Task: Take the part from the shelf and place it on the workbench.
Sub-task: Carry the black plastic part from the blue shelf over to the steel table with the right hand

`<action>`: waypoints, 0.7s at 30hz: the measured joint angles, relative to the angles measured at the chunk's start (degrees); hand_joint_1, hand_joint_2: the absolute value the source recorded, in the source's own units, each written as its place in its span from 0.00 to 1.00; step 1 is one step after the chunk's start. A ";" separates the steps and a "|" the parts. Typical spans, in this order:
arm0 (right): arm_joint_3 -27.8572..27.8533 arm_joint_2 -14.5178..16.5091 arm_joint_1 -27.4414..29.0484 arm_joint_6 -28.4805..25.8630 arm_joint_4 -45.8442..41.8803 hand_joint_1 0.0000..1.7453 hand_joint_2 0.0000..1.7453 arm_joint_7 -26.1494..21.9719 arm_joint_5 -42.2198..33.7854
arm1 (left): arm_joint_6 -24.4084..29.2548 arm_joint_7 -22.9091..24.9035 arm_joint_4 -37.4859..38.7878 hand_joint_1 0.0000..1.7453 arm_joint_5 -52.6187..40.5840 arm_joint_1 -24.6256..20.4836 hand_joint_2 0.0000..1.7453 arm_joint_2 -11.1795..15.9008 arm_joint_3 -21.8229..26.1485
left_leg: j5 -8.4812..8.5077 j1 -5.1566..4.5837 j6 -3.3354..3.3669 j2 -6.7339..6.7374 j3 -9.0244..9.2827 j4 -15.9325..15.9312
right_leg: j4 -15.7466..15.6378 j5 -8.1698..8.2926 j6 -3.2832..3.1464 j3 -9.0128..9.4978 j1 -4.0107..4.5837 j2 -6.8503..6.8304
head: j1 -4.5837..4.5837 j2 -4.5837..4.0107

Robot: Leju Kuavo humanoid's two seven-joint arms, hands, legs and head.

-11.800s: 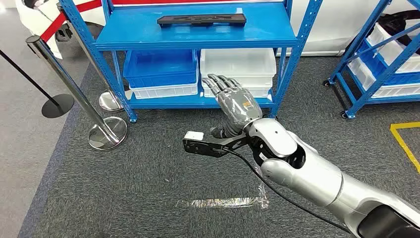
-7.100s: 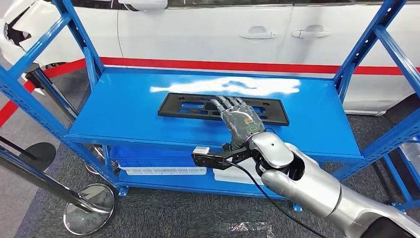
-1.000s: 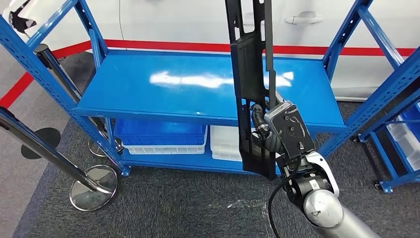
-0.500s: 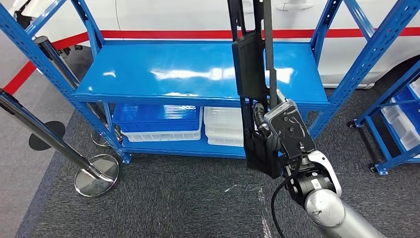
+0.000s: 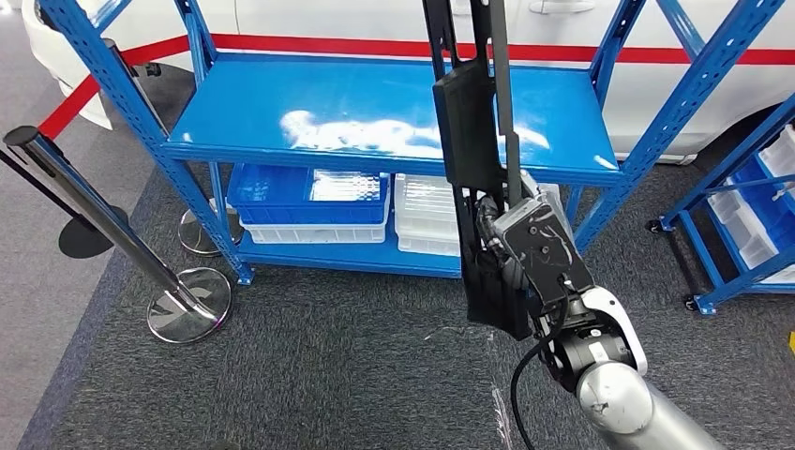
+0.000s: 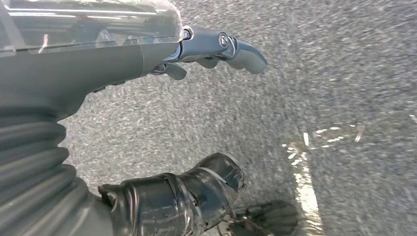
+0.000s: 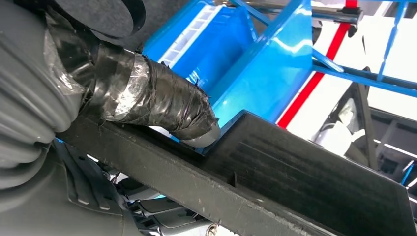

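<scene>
Before the blue shelf (image 5: 375, 112) on grey carpet (image 5: 328, 375), right hand (image 5: 506, 248) fingers grip the upright black part (image 5: 469, 122); left hand (image 6: 98, 64) fingers loosely apart, holding nothing.

part (image 5: 469, 131) top cut off by frame | right hand (image 5: 502, 253) fingers hidden behind part

The blue shelf (image 5: 375, 122) stands on a dark grey carpeted floor (image 5: 309, 375), and its glossy top board carries nothing but glare. On its lower board, under the top one, a blue bin (image 5: 305, 197) rests on a white bin (image 5: 314, 232), and just beside them a stack of white bins (image 5: 427, 216) sits. On the floor beside the shelf's outer post stand two chrome stanchion bases (image 5: 187, 314), one nearer (image 5: 197, 236) the shelf than the other, and a strip of clear tape (image 5: 459, 333) lies on the carpet in front of the shelf.
</scene>
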 joint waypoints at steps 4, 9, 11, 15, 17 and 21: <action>0.00 -0.09 0.04 0.05 -0.07 1.00 1.00 0.01 0.07 | 0.02 0.01 0.00 0.00 0.06 -0.03 1.00 0.00 -0.05 | 0.83 0.01 -0.79 0.00 -3.57 2.53 | -10.30 3.05 0.11 8.81 -0.17 0.12 | 0.03 0.00; -0.02 -0.09 0.16 0.11 -0.19 1.00 1.00 0.04 0.15 | 0.00 0.02 0.00 0.00 0.06 0.23 1.00 -0.03 -0.14 | 1.52 0.03 -2.31 -0.22 -5.44 3.58 | -14.16 3.40 -1.70 9.40 0.16 0.07 | 0.00 0.00; -0.02 -0.10 0.16 0.12 -0.20 1.00 1.00 0.05 0.19 | -0.03 0.03 0.00 0.00 0.02 0.32 1.00 -0.09 -0.15 | -2.48 0.28 -2.92 -0.25 -6.77 7.16 | -14.44 4.49 -2.70 8.39 0.00 -0.17 | -0.15 0.00; -0.02 -0.13 0.18 0.24 -0.20 1.00 1.00 0.15 0.45 | -0.03 0.04 0.00 0.00 0.05 0.30 1.00 -0.08 -0.19 | -8.66 0.46 -3.53 -0.28 -7.63 17.70 | -14.16 6.46 -3.19 5.74 0.24 -0.28 | -0.38 0.00; -0.02 -0.14 0.23 0.28 -0.20 1.00 1.00 0.30 0.50 | -0.03 0.04 0.00 0.00 0.07 0.25 1.00 -0.09 -0.20 | -5.95 0.43 -3.23 -0.32 -3.71 14.46 | -14.00 7.40 -3.12 4.48 0.32 -0.24 | -0.38 0.00; -0.11 -0.19 0.23 0.27 -0.30 1.00 1.00 0.44 0.61 | -0.01 0.03 0.00 0.00 0.07 -0.06 1.00 0.05 -0.21 | -5.41 -0.24 -2.06 -0.71 4.78 1.23 | -14.65 9.54 -2.20 3.51 0.15 -0.23 | -0.37 0.00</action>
